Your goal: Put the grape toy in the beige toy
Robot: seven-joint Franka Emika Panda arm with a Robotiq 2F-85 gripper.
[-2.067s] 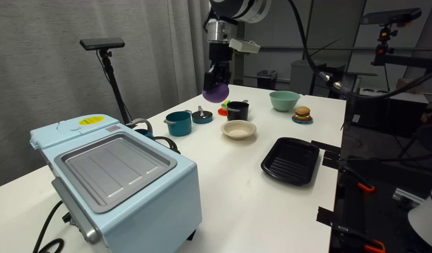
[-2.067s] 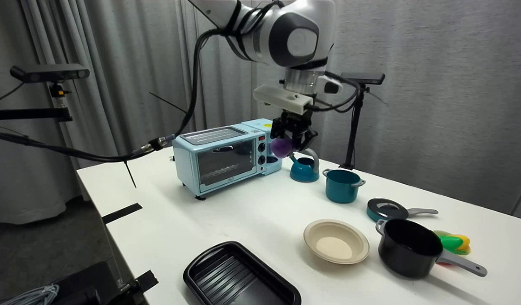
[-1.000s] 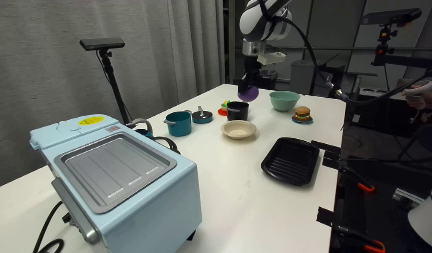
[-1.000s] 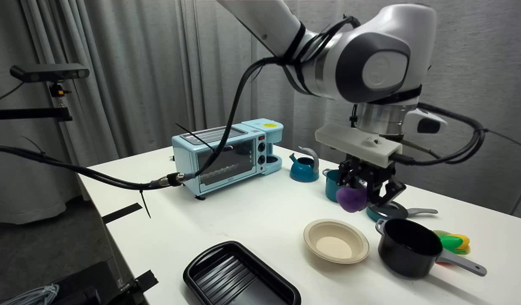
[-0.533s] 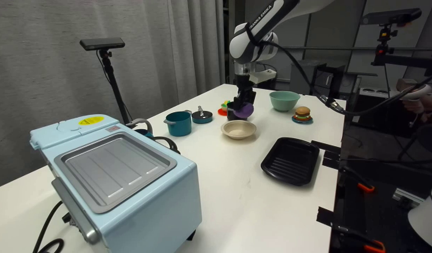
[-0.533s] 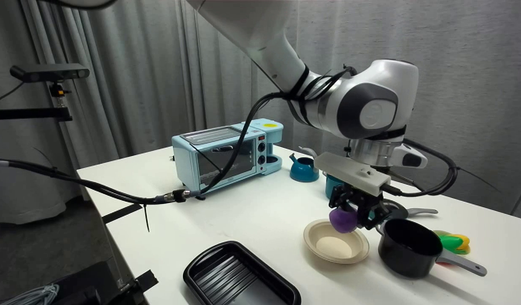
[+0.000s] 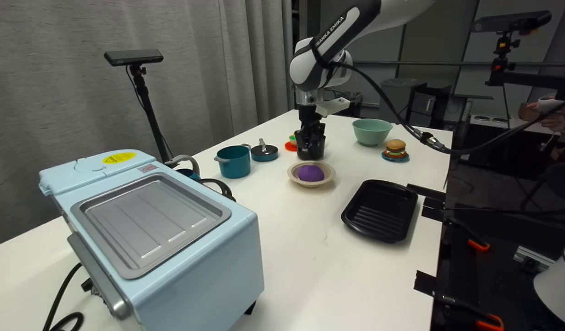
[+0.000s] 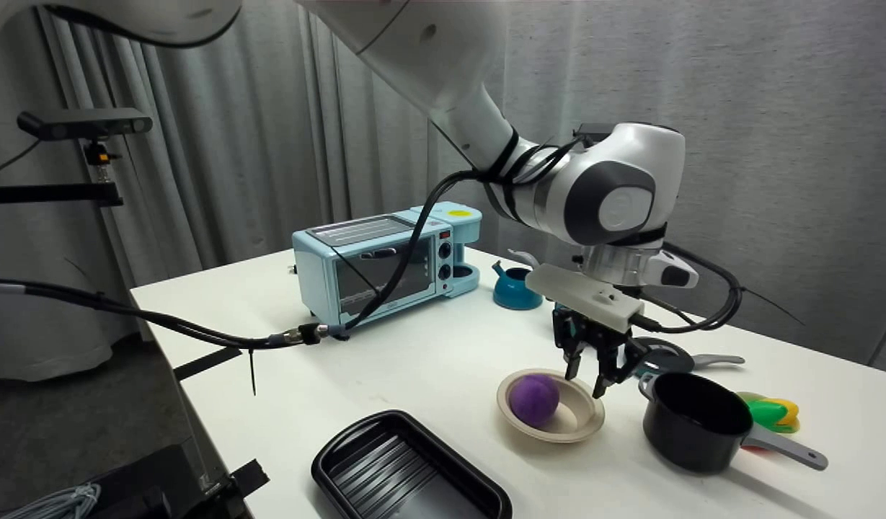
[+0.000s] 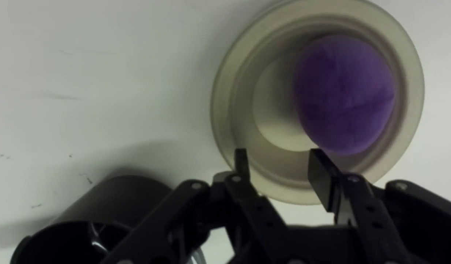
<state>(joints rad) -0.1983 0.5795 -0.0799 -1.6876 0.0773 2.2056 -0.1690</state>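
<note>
The purple grape toy (image 9: 344, 95) rests inside the shallow beige bowl (image 9: 225, 110), against one side of it. The toy shows in both exterior views (image 7: 311, 173) (image 8: 535, 399), lying in the beige bowl (image 7: 293, 174) (image 8: 585, 420), which stands upright on the table. My gripper (image 8: 585, 384) is open and empty, just above the bowl's rim on the side away from the toy. In the wrist view the fingertips (image 9: 278, 154) are apart over the bowl's near edge, with nothing between them.
A black pot (image 8: 695, 425) stands beside the bowl, close to the gripper. A black tray (image 8: 414, 468), a blue toaster oven (image 8: 385, 267), a teal kettle (image 8: 516, 288), a teal pot (image 7: 234, 161), a lidded pan (image 7: 264, 153), a green bowl (image 7: 372, 132) and a toy burger (image 7: 395, 149) surround it.
My gripper came over from near the oven holding the grape toy, went down and opened. The toy now lies in the beige bowl, which has shifted slightly away from the black pot.
</note>
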